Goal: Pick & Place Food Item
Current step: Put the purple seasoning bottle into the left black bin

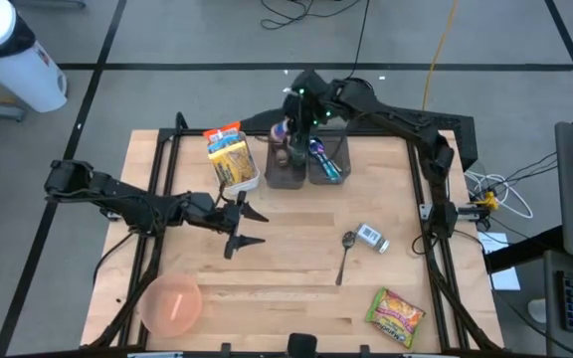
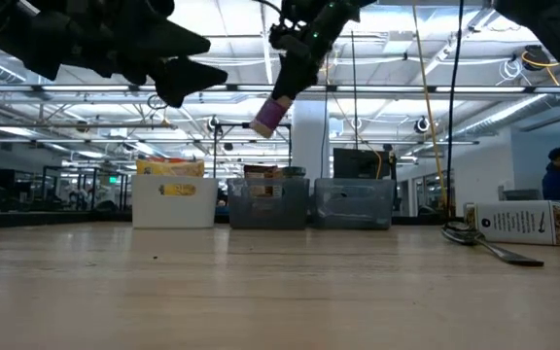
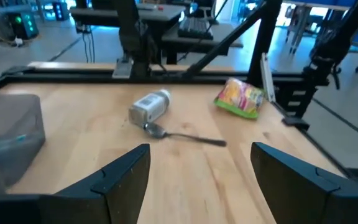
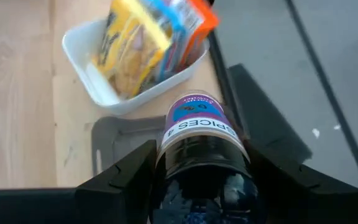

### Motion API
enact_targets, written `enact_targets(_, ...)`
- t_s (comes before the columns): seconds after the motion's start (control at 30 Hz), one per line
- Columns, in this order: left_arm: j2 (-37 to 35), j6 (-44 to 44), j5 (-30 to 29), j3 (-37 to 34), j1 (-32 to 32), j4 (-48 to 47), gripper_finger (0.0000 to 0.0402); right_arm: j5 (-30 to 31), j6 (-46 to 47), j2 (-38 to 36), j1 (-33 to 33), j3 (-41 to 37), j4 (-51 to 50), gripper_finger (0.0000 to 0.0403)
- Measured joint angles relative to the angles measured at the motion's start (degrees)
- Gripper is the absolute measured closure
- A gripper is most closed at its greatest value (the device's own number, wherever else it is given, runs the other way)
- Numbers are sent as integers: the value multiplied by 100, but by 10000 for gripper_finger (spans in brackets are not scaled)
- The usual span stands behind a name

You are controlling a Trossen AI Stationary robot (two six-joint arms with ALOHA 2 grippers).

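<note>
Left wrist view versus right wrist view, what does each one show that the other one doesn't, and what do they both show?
Only the left wrist view shows the spoon, the small jar lying on its side next to it, the snack packet, and the left gripper open and empty. Only the right wrist view shows the right gripper shut on the spice jar beside the white bin of snack packs. Both show the wooden table and a grey bin.
</note>
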Motion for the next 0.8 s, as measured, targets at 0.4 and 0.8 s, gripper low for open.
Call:
enact_targets(0.4,49,-138,4,0,335,164,125,-28,38,42,-1,165,-316,196)
enact_targets(0.8,45,-299,19,0,327,262,121,-45,56,466,280,156,-421,196)
